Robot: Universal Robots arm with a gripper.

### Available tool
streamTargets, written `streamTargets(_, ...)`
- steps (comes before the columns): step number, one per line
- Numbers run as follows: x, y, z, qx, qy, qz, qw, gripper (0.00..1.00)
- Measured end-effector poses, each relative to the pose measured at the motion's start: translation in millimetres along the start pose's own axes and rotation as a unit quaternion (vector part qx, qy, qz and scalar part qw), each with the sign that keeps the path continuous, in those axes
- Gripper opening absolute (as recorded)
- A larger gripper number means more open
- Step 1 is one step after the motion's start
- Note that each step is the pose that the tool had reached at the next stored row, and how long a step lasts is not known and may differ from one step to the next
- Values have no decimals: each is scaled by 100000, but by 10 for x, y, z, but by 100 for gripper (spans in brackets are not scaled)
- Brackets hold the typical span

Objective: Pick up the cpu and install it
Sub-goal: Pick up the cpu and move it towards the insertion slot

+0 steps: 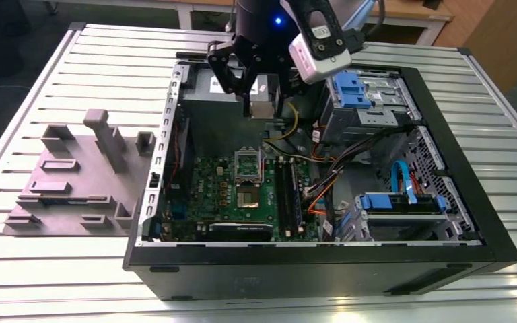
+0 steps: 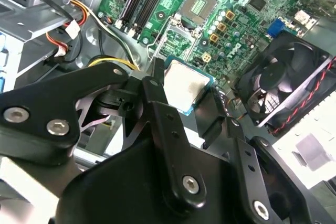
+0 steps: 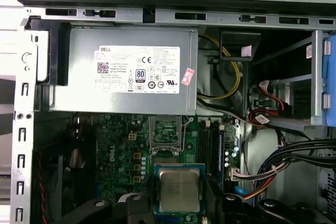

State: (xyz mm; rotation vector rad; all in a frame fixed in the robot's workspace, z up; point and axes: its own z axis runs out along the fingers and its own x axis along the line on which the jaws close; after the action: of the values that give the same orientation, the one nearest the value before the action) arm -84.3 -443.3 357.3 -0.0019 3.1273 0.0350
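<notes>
One gripper (image 1: 258,99) hangs over the open computer case (image 1: 330,272), its fingers (image 2: 157,85) clamped on the edges of the cpu (image 2: 185,85). Chip held flat, metal top up, above the motherboard (image 1: 212,195), just off the power supply (image 3: 121,72). Socket (image 3: 166,129) lies uncovered below.

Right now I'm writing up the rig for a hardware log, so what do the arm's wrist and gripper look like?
The gripper is matte black, built of flat, rounded linkage bars pinned with silver screws. In the exterior view the wrist above it is dark with a small blue light, and a pale grey camera housing is mounted beside it.
</notes>
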Motion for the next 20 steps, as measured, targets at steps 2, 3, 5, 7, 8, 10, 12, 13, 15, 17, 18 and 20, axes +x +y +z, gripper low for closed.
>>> streamTargets(2,0,-3,28,89,5,-2,100000,47)
streamTargets(3,0,-4,46,101,0,-2,100000,47)
streamTargets(5,0,-5,80,186,-1,-5,100000,47)
streamTargets(7,1,-6,108,352,1,-12,99999,47)
streamTargets(8,1,-6,123,427,1,-9,99999,47)
streamTargets(10,2,-7,150,556,4,-11,99998,47)
streamTargets(12,2,-9,177,677,7,-13,99998,47)
streamTargets(13,2,-10,194,697,7,-13,99998,47)
streamTargets(15,3,-13,223,767,3,-11,99997,47)
streamTargets(17,3,-15,244,955,11,-14,99995,47)
streamTargets(18,3,-17,253,1045,12,-16,99995,47)
streamTargets(20,4,-26,273,1140,17,-14,99993,47)
